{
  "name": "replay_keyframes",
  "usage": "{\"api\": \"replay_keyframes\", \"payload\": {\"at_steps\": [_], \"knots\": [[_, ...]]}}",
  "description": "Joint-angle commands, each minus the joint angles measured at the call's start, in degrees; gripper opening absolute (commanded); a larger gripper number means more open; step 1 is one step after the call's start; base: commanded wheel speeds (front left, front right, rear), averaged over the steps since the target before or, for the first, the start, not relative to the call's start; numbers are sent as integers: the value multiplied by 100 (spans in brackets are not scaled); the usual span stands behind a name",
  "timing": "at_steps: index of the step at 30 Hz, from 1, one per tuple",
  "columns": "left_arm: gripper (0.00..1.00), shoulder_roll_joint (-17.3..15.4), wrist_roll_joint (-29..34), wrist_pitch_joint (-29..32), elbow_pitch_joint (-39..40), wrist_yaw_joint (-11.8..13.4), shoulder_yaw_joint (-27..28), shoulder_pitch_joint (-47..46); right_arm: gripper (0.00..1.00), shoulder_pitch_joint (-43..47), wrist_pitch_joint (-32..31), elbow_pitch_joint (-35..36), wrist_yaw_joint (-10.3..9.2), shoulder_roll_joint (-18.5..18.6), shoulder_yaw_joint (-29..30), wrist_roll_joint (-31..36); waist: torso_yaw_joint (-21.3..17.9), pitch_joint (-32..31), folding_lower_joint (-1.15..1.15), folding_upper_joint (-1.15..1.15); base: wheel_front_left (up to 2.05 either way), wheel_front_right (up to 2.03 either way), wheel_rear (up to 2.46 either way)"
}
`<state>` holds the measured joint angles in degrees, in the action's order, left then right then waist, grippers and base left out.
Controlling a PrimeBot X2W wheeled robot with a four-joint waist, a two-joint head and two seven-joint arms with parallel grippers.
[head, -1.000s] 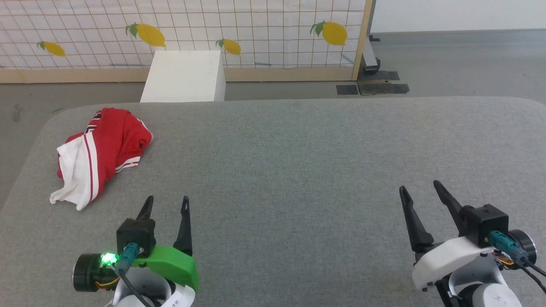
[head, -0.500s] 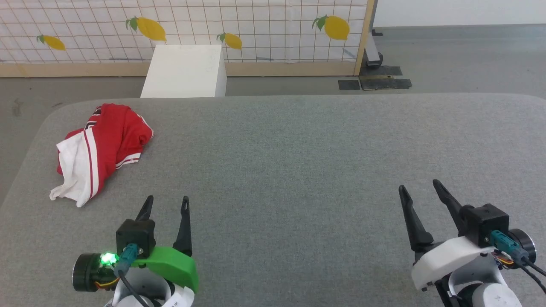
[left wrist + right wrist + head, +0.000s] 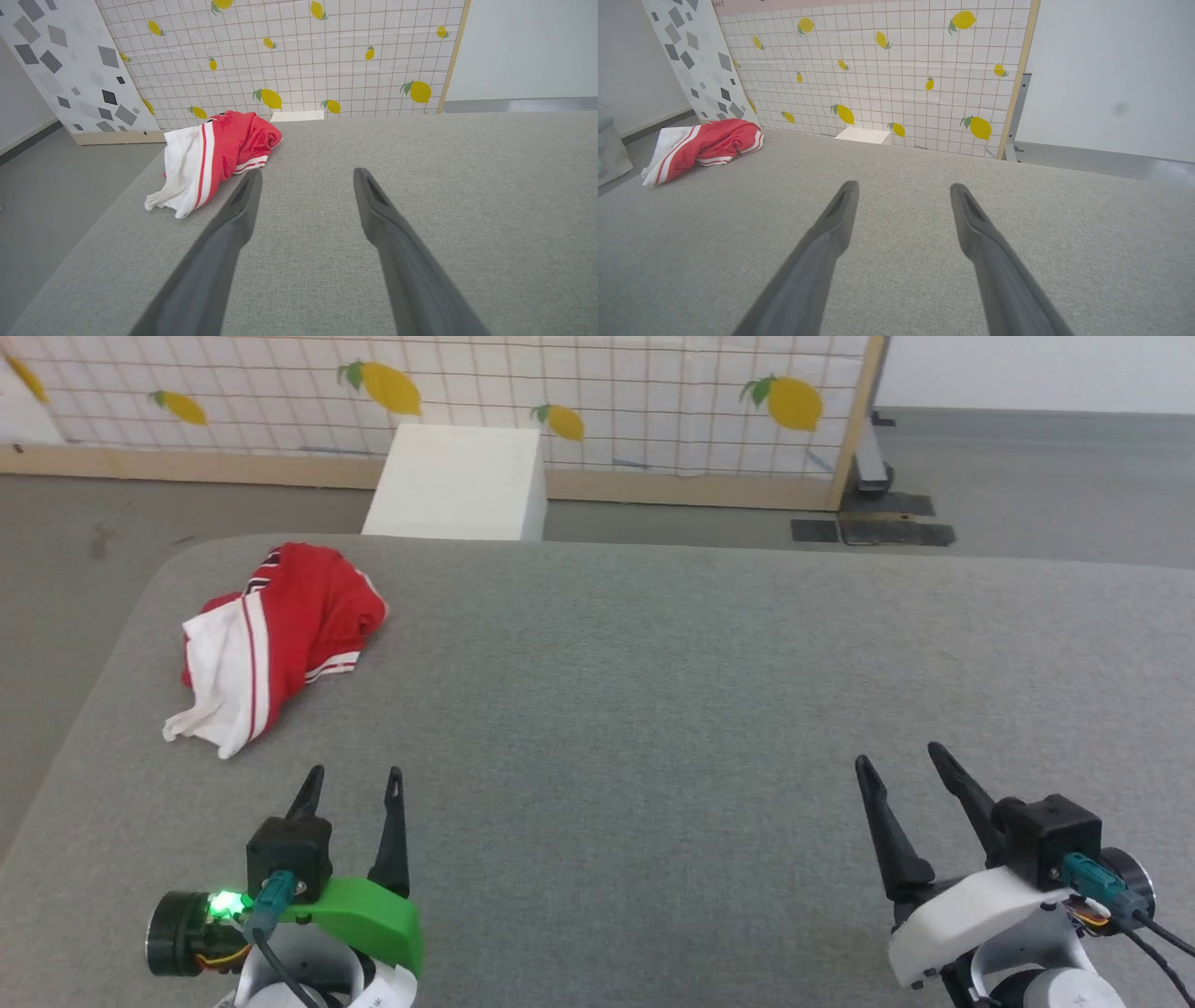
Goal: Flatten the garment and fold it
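The red garment (image 3: 280, 639) lies crumpled in a heap near the far left corner of the grey table (image 3: 653, 691), a white sleeve with a red stripe spilling toward me; its chest lettering is hidden in the folds. The same heap, the garment (image 3: 215, 156), shows ahead and left of my left fingers, and the garment (image 3: 703, 144) sits far left in the right wrist view. My left gripper (image 3: 355, 784) hovers open just short of the heap, nothing between its fingers. My right gripper (image 3: 901, 763) is open over bare table at the lower right.
A white box (image 3: 457, 481) stands on the floor beyond the table's far edge. Behind it runs a lemon-print tiled screen (image 3: 560, 392) with a wooden post (image 3: 854, 420). The table's left edge (image 3: 84, 709) drops to the floor close to the garment.
The whole head view has shifted right, so the camera has turned left. The garment keeps its place on the table, while both grippers have moved slightly left over it.
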<state>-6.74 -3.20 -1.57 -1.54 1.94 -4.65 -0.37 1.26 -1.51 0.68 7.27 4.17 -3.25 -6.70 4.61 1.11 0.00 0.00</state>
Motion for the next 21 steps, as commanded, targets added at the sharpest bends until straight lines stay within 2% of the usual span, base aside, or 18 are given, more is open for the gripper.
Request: {"api": "replay_keyframes", "payload": {"at_steps": [1,14,21], "knots": [[100,-83,-69,-8,-25,45,-13,-15,100,76,2,48,20,-18,-51,-66,243,-26,0,0,0,0,0],[100,-227,-103,-35,-45,121,-117,8,100,248,-1,169,22,-67,-212,-192,1008,-83,0,0,0,0,0],[100,-261,-102,-46,-28,142,-166,-13,100,323,11,217,22,-98,-240,-201,1265,-86,0,0,0,0,0]]}}
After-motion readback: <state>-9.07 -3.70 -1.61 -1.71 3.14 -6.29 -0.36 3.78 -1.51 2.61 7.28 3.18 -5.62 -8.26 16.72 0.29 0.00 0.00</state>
